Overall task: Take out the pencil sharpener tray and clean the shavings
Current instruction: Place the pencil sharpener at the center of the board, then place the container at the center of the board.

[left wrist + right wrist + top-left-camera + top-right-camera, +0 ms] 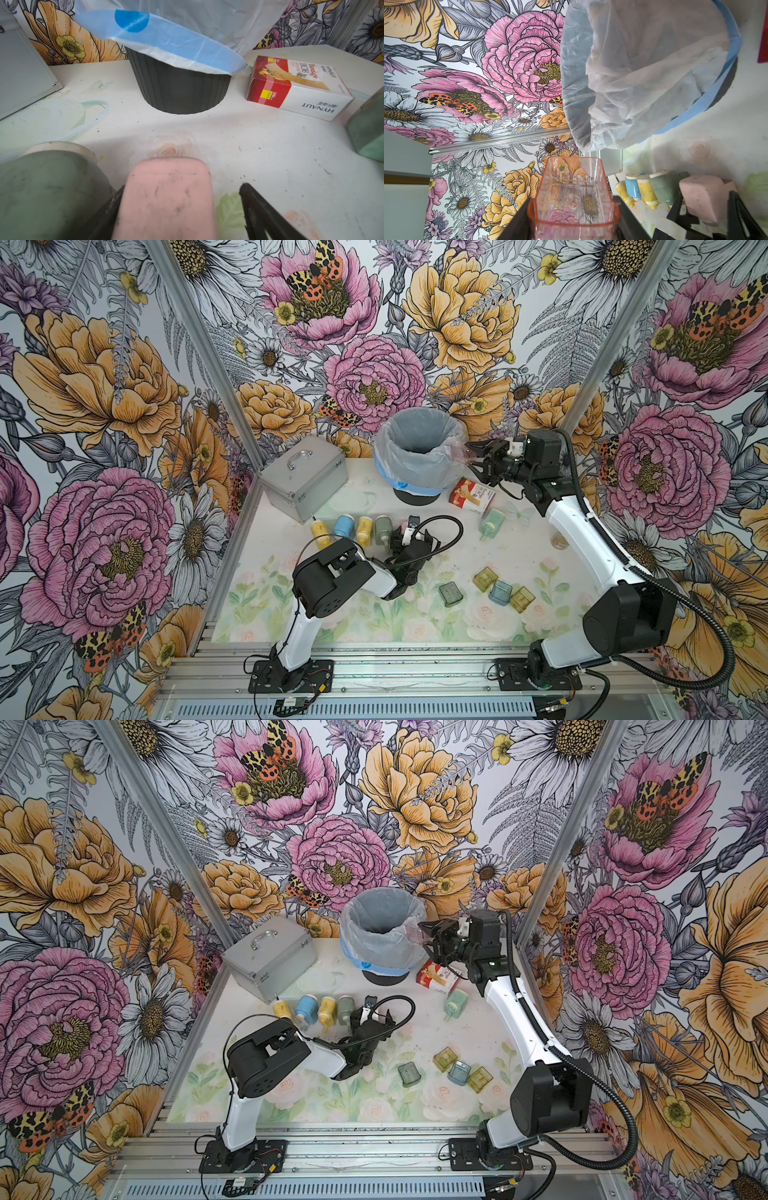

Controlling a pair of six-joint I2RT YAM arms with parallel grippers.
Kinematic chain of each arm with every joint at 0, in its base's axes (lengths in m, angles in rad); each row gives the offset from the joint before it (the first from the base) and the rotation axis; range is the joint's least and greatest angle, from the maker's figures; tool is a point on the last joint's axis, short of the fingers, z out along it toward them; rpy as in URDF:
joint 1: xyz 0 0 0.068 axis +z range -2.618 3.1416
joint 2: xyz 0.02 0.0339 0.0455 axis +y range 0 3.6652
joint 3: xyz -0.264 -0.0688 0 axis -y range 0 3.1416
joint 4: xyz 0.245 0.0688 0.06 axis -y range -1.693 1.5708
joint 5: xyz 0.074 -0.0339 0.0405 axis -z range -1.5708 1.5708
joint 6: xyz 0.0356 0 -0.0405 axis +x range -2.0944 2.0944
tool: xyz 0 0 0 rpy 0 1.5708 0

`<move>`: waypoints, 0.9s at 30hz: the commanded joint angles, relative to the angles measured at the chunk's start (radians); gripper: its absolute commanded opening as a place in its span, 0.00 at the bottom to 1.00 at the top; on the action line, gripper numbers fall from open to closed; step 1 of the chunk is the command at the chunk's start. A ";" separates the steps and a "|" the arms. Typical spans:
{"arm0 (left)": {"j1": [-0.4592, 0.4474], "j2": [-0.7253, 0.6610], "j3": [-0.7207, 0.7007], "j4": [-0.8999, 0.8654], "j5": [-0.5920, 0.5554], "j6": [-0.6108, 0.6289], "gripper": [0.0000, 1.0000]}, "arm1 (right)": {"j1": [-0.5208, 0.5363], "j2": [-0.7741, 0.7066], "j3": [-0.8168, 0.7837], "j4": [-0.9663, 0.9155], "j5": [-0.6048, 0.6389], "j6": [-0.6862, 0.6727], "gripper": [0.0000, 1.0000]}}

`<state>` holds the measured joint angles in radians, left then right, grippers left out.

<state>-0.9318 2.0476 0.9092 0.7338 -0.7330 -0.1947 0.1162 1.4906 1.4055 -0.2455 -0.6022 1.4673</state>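
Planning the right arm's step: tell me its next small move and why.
Probably move the tray out over the bin and tip it: the right gripper holds it at the rim, not clearly above the opening, so anything tipped now could miss.

So the left arm's folded low, left gripper [410,535] open; right arm reaches up and back, right gripper [472,456] clamped on the tray [574,193].

The sharpener tray [573,193] is clear, glossy, pink-tinted plastic, while the pink sharpener [166,197] looks matt and smudged with grey. The bin [180,89] is ribbed matt black plastic under a thin, crinkled, translucent liner [643,72]. The case [307,485] is brushed metal and the bandage box [299,87] is shiny card.
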 commanded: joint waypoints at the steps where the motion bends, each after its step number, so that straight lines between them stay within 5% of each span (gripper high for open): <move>1: -0.005 -0.057 0.017 0.041 -0.017 0.040 0.83 | -0.020 -0.037 -0.015 0.032 -0.029 -0.033 0.46; 27: -0.047 -0.303 -0.074 0.047 0.007 0.174 0.91 | -0.163 -0.170 -0.164 -0.013 -0.139 -0.280 0.46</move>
<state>-0.9695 1.7954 0.8577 0.7582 -0.7322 -0.0437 -0.0372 1.3594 1.2457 -0.2466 -0.7120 1.2758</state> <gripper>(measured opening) 0.900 0.558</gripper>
